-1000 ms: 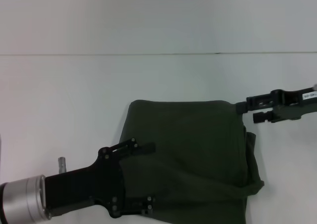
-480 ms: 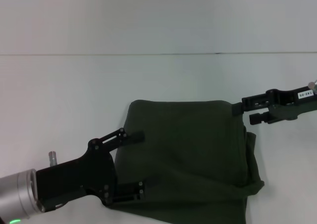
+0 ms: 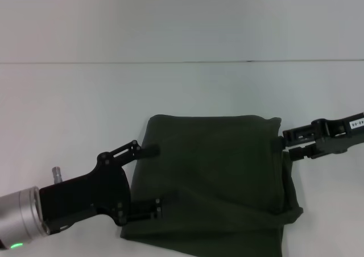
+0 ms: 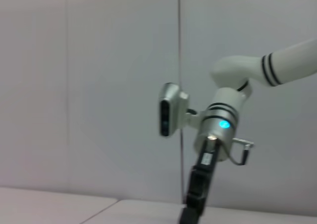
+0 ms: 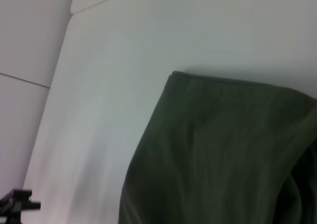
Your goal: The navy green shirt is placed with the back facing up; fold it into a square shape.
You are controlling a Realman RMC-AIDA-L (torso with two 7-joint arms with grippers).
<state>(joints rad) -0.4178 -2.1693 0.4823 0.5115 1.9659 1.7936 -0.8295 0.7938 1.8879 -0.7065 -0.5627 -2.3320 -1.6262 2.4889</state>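
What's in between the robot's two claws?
Just the green shirt, folded on the white table. The head view shows the left gripper and right gripper at opposite edges.

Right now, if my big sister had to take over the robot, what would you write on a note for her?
Left gripper: open, fingers straddling the shirt's left edge, holding nothing.
Right gripper: at the shirt's right edge near the far corner; grip unclear.
Shirt: lies on the white table, already folded into a rough rectangle, plain side up.
Done: most of the folding.
Left: the right side is bunched with a flap sticking out; tidy it into a square.
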